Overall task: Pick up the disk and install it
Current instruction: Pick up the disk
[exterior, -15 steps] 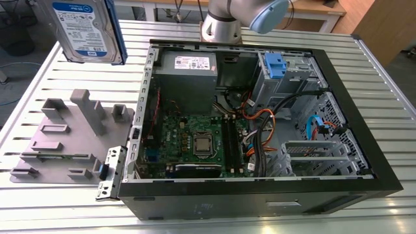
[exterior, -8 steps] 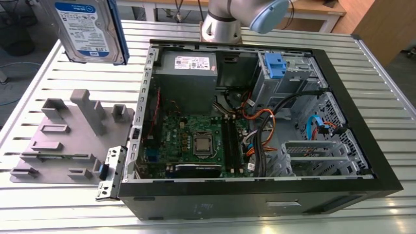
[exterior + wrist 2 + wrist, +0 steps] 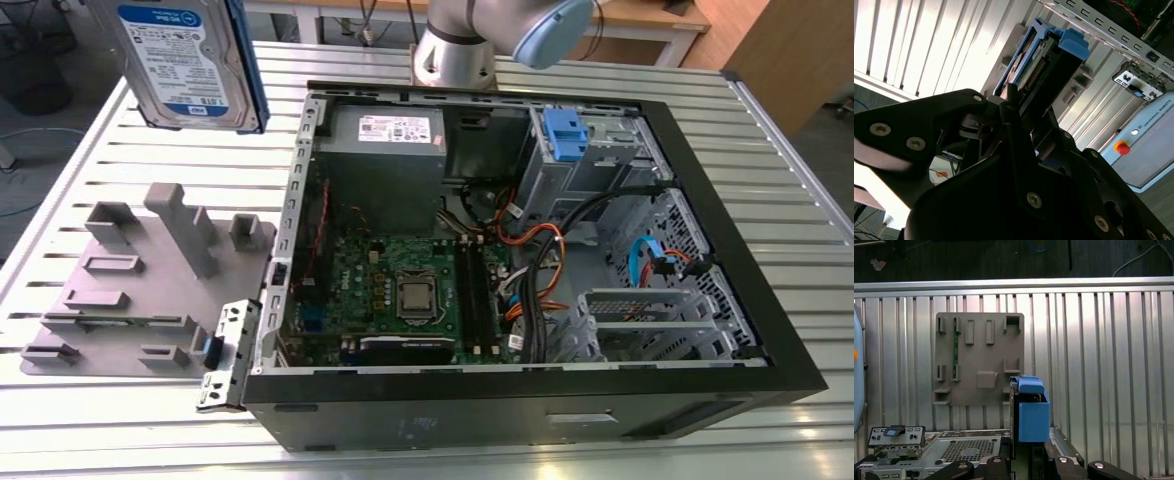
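The disk, a silver hard drive with a white-and-blue label in a blue carrier bracket, hangs upright in the air above the far corner of the table at the exterior view's left. It is clear of the grey fixture plate below it. In the second wrist view my gripper is shut on the disk, whose blue bracket and connector edge stick out past the black fingers. In the first wrist view the disk shows end-on, over the grey fixture plate.
The open computer case lies on the slatted metal table, with motherboard, cables and grey power supply box inside. Another blue carrier sits in the drive cage at the back. The arm's base stands behind the case.
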Motion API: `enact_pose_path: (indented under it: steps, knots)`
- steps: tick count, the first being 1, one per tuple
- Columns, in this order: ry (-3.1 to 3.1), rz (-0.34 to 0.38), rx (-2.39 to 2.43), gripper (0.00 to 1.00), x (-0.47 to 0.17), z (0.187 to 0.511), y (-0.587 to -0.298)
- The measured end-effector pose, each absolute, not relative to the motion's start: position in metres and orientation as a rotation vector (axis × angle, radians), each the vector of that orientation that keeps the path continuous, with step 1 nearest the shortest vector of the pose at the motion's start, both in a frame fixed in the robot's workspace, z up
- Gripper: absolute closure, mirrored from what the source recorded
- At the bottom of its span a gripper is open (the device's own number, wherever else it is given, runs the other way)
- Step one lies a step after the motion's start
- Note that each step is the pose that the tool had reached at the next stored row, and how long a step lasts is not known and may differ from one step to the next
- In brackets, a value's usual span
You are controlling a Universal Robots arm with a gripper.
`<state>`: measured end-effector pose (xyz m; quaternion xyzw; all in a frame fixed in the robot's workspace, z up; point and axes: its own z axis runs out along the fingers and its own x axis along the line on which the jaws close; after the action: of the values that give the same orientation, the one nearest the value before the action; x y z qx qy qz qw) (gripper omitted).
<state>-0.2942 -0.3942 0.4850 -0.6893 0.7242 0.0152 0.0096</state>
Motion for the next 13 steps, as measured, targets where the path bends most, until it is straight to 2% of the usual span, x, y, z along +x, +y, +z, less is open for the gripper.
enact_pose_path:
  steps: [13]
  knots:
    - [2.261, 0.047, -2.153, 0.65, -0.2887, 0.4849, -0.3942]
